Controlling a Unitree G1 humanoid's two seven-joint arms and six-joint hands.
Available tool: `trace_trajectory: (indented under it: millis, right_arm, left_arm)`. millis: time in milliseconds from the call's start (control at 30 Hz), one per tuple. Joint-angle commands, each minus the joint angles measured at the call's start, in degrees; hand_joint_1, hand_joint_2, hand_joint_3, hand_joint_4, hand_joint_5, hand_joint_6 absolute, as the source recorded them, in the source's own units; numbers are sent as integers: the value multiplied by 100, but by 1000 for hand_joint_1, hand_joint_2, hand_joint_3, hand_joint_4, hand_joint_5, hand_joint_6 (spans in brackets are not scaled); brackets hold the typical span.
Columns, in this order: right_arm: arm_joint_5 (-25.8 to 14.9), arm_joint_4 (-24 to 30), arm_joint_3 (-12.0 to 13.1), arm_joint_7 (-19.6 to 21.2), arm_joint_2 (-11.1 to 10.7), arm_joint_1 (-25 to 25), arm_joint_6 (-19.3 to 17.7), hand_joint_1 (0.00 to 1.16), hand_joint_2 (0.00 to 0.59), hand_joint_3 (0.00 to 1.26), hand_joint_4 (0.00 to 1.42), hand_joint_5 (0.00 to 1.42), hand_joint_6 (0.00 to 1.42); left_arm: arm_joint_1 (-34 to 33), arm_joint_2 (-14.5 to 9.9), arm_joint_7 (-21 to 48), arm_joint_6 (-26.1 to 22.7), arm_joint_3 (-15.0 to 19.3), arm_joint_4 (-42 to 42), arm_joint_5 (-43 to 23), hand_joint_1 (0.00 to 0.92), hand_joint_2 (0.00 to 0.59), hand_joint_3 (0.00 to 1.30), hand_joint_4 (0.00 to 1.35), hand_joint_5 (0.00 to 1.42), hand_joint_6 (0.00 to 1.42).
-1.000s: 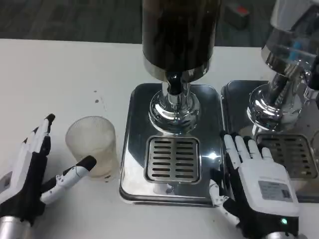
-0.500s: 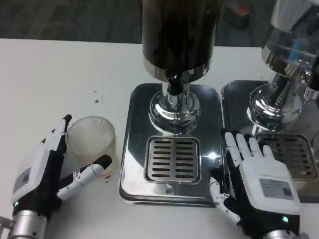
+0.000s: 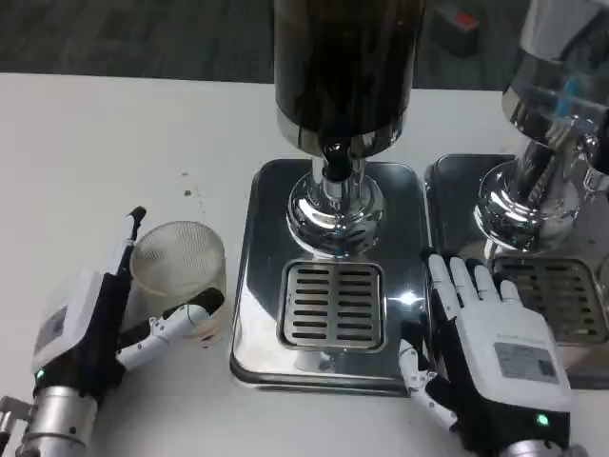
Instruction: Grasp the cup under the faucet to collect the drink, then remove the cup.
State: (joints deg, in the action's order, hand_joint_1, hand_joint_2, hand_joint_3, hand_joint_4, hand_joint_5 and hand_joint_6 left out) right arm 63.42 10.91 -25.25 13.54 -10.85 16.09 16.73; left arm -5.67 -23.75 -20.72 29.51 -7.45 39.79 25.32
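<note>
No brand or wording can be read anywhere; the small grey labels on the backs of both hands carry print too fine to make out, and each hand shows a tiny green light near the wrist.

The cup [image 3: 178, 276] is a clear, ribbed plastic tumbler standing upright on the white table [image 3: 95, 143], just left of the steel drip tray [image 3: 252, 314]. It looks empty, though a faint cloudiness near its base makes that hard to tell for sure. It is not under the faucet [image 3: 335, 157], which hangs over the far half of the tray, beyond the slotted grate [image 3: 333, 305].

The left hand [image 3: 105, 319] is turned edge-on beside the cup, its upper fingers [image 3: 128, 238] running up the cup's left wall and its thumb [image 3: 181, 319] reaching across the near side. The fingers lie against the cup, but whether they actually clamp it cannot be told.

The right hand [image 3: 490, 357] lies palm down, fingers straight and slightly apart, holding nothing, on the tray's right edge where it meets a second tray [image 3: 442, 190].

The dispenser [image 3: 344, 67] holds a dark liquid; its top is cut off by the picture's edge. A second dispenser [image 3: 561, 86] on the right is also cropped. A grey object with a red patch [image 3: 455, 27] sits blurred on the floor beyond the table.
</note>
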Motion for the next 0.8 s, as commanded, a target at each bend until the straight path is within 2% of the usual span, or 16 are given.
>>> trace_trajectory:
  millis: [33, 167, 400, 533, 600, 800]
  right_arm:
    - [-68, 29, 16, -40, 20, 16, 29, 200, 576, 0, 0, 0, 0]
    - [-95, 26, 18, -32, 22, 21, 18, 199, 573, 0, 0, 0, 0]
    - [-152, 21, 22, -18, 22, 36, 10, 196, 565, 0, 0, 0, 0]
    - [-168, 2, 11, -10, 29, 24, 12, 194, 562, 0, 0, 0, 0]
    - [-170, -9, 4, -16, 31, 9, 15, 193, 561, 0, 0, 0, 0]
    - [-173, -33, 0, -29, 30, -37, 12, 192, 560, 0, 0, 0, 0]
  left_arm:
    - [-50, 38, -26, 141, -51, 138, 32, 198, 55, 155, 209, 455, 486]
    - [-76, 45, -17, 104, -75, 170, 43, 238, 69, 288, 337, 574, 605]
    - [-78, 46, -131, 133, -38, 184, 36, 291, 97, 457, 514, 699, 699]
    - [-1, 49, -678, 270, 7, 112, 203, 319, 109, 558, 621, 793, 791]
    - [37, 42, -1018, 331, 14, 69, 352, 364, 118, 634, 695, 863, 864]
    - [58, 73, -1510, 395, 27, 95, 521, 380, 113, 717, 774, 928, 940]
